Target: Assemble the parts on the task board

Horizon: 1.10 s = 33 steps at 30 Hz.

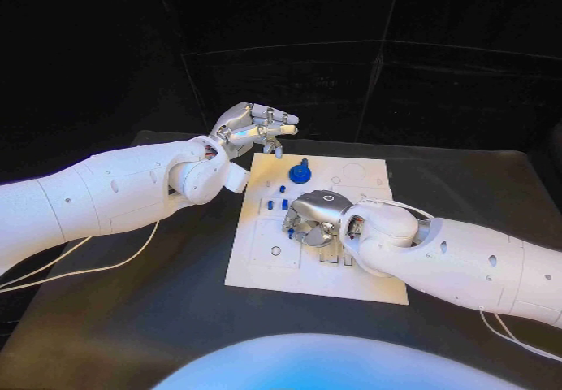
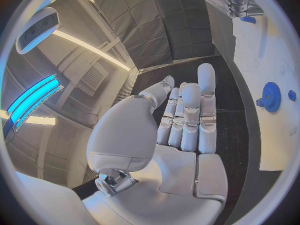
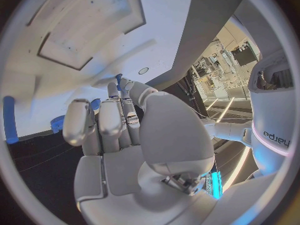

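On the black desk (image 1: pixel 140 325) we see the white task board (image 1: pixel 264 268) lying flat in the middle. Our right robot hand (image 1: pixel 314 218) is down over the board's centre, fingers curled; the right wrist view shows a small blue peg (image 3: pixel 118 81) at its fingertips, apparently pinched, though we cannot tell for certain. A blue gear (image 1: pixel 300 172) stands on the board's far part, with small blue pegs (image 1: pixel 276 203) just beside the right robot hand. Our left robot hand (image 1: pixel 252 127) hovers off the board's far left corner, fingers together and lightly bent, holding nothing.
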Motion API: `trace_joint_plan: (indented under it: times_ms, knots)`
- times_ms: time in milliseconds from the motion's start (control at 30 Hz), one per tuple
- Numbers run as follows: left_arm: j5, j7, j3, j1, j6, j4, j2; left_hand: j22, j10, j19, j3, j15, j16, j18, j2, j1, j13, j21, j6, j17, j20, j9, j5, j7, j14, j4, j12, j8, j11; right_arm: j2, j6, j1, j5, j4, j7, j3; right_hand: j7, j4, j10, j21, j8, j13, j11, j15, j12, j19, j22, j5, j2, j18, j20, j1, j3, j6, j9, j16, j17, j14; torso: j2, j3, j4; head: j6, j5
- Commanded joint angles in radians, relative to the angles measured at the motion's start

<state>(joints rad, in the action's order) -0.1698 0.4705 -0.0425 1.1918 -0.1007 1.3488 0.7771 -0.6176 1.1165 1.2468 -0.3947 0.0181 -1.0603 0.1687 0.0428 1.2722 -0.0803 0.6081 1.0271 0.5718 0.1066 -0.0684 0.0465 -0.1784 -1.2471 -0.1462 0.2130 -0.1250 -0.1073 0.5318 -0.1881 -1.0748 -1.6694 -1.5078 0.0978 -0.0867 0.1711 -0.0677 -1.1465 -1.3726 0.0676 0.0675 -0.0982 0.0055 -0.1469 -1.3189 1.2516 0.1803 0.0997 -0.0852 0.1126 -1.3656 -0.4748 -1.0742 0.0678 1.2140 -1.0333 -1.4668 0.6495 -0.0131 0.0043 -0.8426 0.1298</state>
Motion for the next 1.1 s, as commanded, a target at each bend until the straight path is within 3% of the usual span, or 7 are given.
trace_joint_plan:
  times_ms: [33,300,900,1000,1100]
  knots:
    - [0.005,0.0,0.001,0.002,0.012,-0.001,-0.001,0.002,-0.007,-0.005,0.006,-0.003,0.005,0.013,0.001,0.0,-0.001,-0.006,-0.006,-0.001,0.005,0.001,0.004,-0.001,0.007,0.0,0.004,-0.004,0.003,-0.001,-0.021,-0.002,0.008,-0.002,-0.018,0.0,-0.001,-0.001,0.009,0.006,-0.003,-0.001,-0.001,0.007,0.007,0.005,-0.002,0.002,0.001,0.005,0.006,0.012,0.008,0.009,-0.001,0.004,0.003,-0.017,0.0,-0.0001,-0.0002,-0.001,0.001]
    - [0.005,-0.001,0.001,0.002,0.013,-0.003,-0.001,0.002,-0.007,-0.005,0.006,-0.003,0.005,0.013,0.001,0.0,-0.001,-0.006,-0.006,-0.001,0.005,0.001,0.004,-0.001,0.007,0.0,0.004,-0.004,0.003,0.001,-0.024,-0.002,0.016,-0.005,-0.029,0.0,0.007,0.003,0.026,0.011,-0.005,-0.002,-0.008,0.013,0.014,0.01,-0.008,0.004,0.008,0.003,0.011,0.022,0.018,0.027,-0.002,0.005,0.007,-0.015,0.0,-0.0002,0.0,-0.002,0.001]
    - [0.005,-0.003,0.001,0.002,0.011,-0.005,0.0,0.002,-0.008,-0.005,0.007,-0.002,0.005,0.013,0.0,0.001,-0.001,-0.007,-0.007,-0.003,0.005,0.001,0.005,-0.001,0.008,0.0,0.005,-0.004,0.003,0.01,0.011,-0.002,0.016,-0.011,-0.016,0.0,0.003,0.006,0.017,0.012,0.0,0.0,-0.005,0.012,0.009,0.009,-0.009,0.006,0.01,0.003,0.013,0.025,0.025,0.023,0.001,0.007,0.008,-0.015,0.0,-0.0002,-0.0003,-0.006,0.001]
    - [0.005,-0.003,0.001,0.002,0.011,-0.005,0.0,0.002,-0.008,-0.005,0.007,-0.002,0.005,0.013,0.0,0.001,-0.001,-0.007,-0.007,-0.003,0.005,0.001,0.005,-0.001,0.008,0.0,0.005,-0.004,0.003,0.011,-0.01,-0.002,0.016,-0.013,-0.02,0.0,0.003,0.006,0.018,0.016,0.0,0.0,-0.005,0.012,0.009,0.013,-0.014,0.007,0.014,0.001,0.013,0.026,0.028,0.025,0.0,0.004,0.014,-0.013,0.0,0.0002,-0.0001,-0.006,0.0]
    - [0.005,-0.004,0.001,0.002,0.012,-0.005,0.001,0.002,-0.008,-0.005,0.007,-0.002,0.005,0.013,0.0,0.001,-0.001,-0.007,-0.007,-0.003,0.005,0.001,0.005,-0.001,0.008,0.0,0.005,-0.004,0.003,0.017,-0.077,-0.001,0.016,-0.017,-0.029,0.0,0.018,0.014,0.059,0.049,-0.007,-0.005,-0.017,0.022,0.028,0.051,-0.062,0.011,0.035,-0.009,0.018,0.045,0.051,0.061,-0.004,-0.025,0.059,0.001,0.0,0.0,-0.0006,-0.006,0.0]
